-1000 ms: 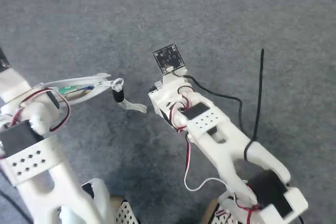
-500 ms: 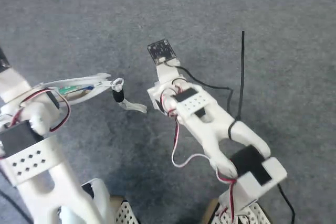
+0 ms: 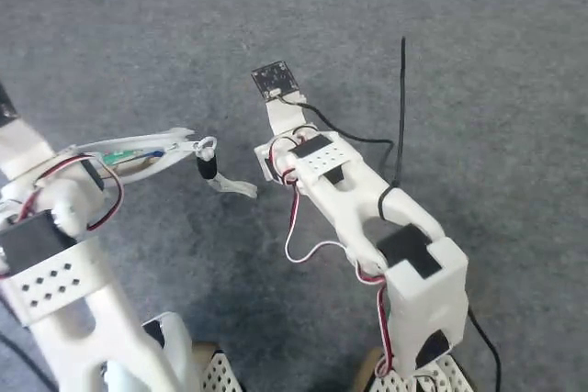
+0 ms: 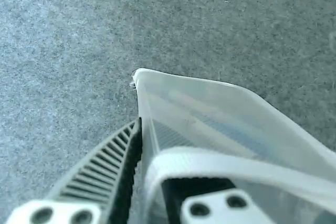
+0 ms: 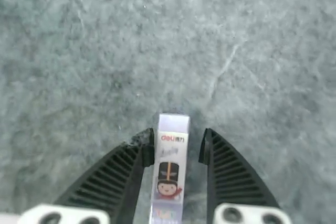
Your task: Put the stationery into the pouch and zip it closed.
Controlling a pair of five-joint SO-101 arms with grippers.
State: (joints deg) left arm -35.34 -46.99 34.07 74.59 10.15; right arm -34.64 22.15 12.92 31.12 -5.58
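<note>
A clear pouch (image 3: 138, 155) with green and blue pens inside hangs at the left of the high view. My left gripper (image 4: 144, 140) is shut on the pouch's (image 4: 220, 114) edge. The zipper pull (image 3: 207, 148) and a white strap (image 3: 231, 186) dangle from the pouch's end that faces the right arm (image 3: 322, 167). In the right wrist view my right gripper (image 5: 176, 142) is part open around a white eraser (image 5: 170, 166) with a cartoon soldier sleeve, above the grey carpet. In the high view the arm hides that gripper and the eraser.
Grey carpet (image 3: 478, 89) covers the whole table. A black cable (image 3: 401, 98) rises from the right arm. The arm bases (image 3: 184, 355) stand at the near edge. Open carpet lies far and to the right.
The right arm's wrist has shifted farther and slightly left, and its elbow has moved farther and to the left. The left arm and the pouch have not moved.
</note>
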